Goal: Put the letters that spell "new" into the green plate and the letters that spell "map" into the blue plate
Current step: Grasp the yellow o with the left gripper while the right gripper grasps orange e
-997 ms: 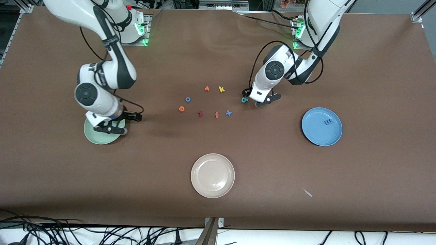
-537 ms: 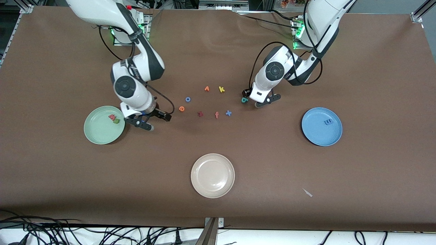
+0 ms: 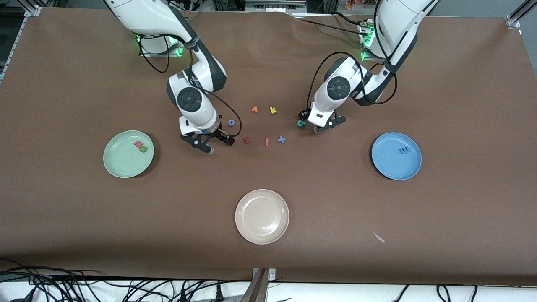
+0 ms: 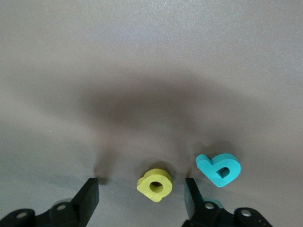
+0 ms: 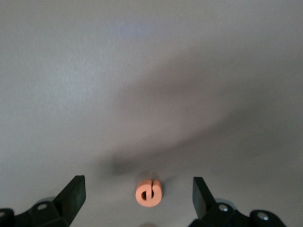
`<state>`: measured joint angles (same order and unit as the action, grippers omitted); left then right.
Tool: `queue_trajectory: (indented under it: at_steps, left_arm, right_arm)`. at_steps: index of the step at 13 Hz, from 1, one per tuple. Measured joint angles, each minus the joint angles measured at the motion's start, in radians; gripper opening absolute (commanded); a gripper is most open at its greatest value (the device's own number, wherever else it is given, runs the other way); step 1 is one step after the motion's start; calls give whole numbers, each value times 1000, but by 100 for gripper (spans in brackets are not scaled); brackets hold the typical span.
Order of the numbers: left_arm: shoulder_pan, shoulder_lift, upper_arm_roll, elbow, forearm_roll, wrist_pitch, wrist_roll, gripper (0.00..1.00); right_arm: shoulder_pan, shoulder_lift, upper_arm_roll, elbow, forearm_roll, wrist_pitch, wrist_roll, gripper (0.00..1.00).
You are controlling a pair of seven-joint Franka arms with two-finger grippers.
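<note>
Right gripper [image 3: 208,144] has swung off the round pale mint-green plate [image 3: 121,161] and now sits over the letter cluster mid-table, fingers spread wide, nothing held. That uncovers what's on the green plate: pinkish-red foam "w" [image 3: 137,144] and olive-green foam "n" [image 3: 143,148], touching, near the rim on the cluster's side. So we read "new" as two of three done.

Right wrist view shows the small orange foam "e" [image 5: 148,193] flat on the brown table [image 3: 84,218], roughly centred between the spread fingers [image 5: 73,191] and touching neither. It's hidden under the arm in the front view. Looks like the next step is descend and close.

Left gripper [image 3: 323,126] hasn't shifted over the last second: low over the table at the left arm's end of the cluster. Fingers are apart with the small yellow foam "a" [image 4: 155,185] between them, no contact visible on either side. Teal foam "p" [image 3: 301,123] lies just outside one finger, close enough that we'd watch for a nudge on closing.

Round medium-blue plate [image 3: 386,167] holds the blue foam "m" [image 3: 404,150], so "map" is one of three.

Round cream-white plate [image 3: 243,226] sits nearest the front camera, unused. Decoy letters in the cluster are untouched.
</note>
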<state>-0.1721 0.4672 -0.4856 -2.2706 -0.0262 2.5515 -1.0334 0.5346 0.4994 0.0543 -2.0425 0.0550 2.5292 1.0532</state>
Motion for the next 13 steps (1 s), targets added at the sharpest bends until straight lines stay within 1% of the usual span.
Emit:
queue_trajectory:
  at_steps: [1, 3, 4, 5, 6, 7, 9, 10, 11, 13]
  left_arm:
    - [0, 0, 0, 0, 0, 0, 0, 55]
    - [0, -2, -2, 1, 0, 3, -2, 43]
    - [0, -2, -2, 2, 0, 4, -7, 41]
    - [0, -3, -4, 4, 0, 4, -9, 37]
    - [0, -3, -5, 4, 0, 4, -11, 34]
    - [0, -3, -5, 4, 0, 4, -13, 30]
    - [0, -4, -5, 4, 0, 4, -16, 25]
    - [0, -4, -6, 4, 0, 4, -17, 25]
    - [0, -4, -6, 4, 0, 4, -17, 25]
    - [0, -4, -6, 4, 0, 4, -18, 25]
  right_arm:
    - [8, 10, 0, 0, 0, 8, 10, 99]
    - [19, 28, 0, 0, 0, 19, 22, 93]
    - [22, 35, 0, 0, 0, 25, 25, 84]
    - [23, 40, 0, 0, 0, 31, 26, 70]
    - [23, 42, 0, 0, 0, 34, 26, 51]
    - [23, 43, 0, 0, 0, 36, 26, 35]
    - [23, 39, -1, 5, 0, 35, 28, 14]
    - [23, 37, -1, 5, 0, 33, 28, 3]
    - [23, 36, -2, 5, 0, 32, 29, 0]
    - [23, 36, -2, 6, 0, 32, 29, 0]
